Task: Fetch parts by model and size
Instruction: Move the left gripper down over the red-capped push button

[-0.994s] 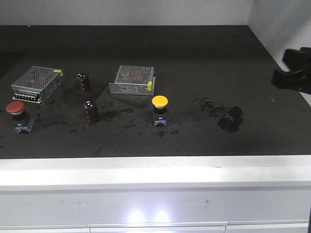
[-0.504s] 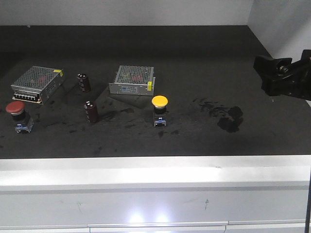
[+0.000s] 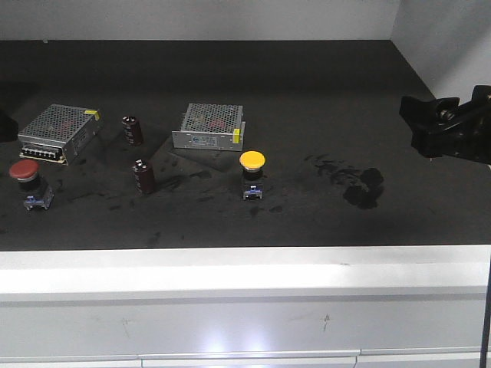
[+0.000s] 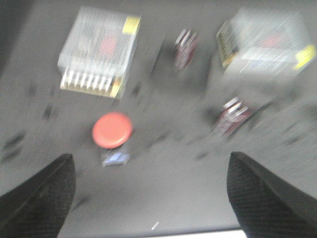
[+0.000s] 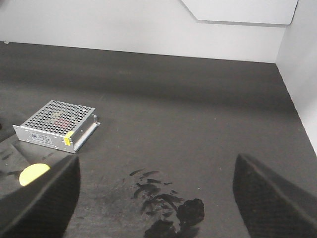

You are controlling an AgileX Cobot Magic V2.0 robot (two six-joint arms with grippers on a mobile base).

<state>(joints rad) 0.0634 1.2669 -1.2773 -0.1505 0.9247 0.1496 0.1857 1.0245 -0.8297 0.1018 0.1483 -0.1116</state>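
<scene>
The red-capped switch (image 3: 25, 178) stands upright at the mat's front left. The left wrist view is blurred and shows it (image 4: 112, 130) ahead and a little left of centre. My left gripper (image 4: 153, 198) is open and empty, above and short of it. The yellow-capped switch (image 3: 252, 170) stands near the middle of the mat. In the right wrist view its cap (image 5: 33, 173) peeks past the left finger. My right gripper (image 3: 420, 126) hovers at the right edge, open and empty (image 5: 156, 198), well to the right of the yellow switch.
Two silver mesh boxes (image 3: 60, 132) (image 3: 209, 126) sit behind the switches, with two dark capacitors (image 3: 133, 129) (image 3: 143, 175) between them. Dark smears (image 3: 360, 184) mark the mat at the right. A white ledge (image 3: 245, 268) runs along the front, and a white wall (image 3: 445, 38) closes the right side.
My right gripper came in from the right edge toward the left, then nearly settled. A dark shape has appeared at the far left edge. Nothing on the mat moved.
</scene>
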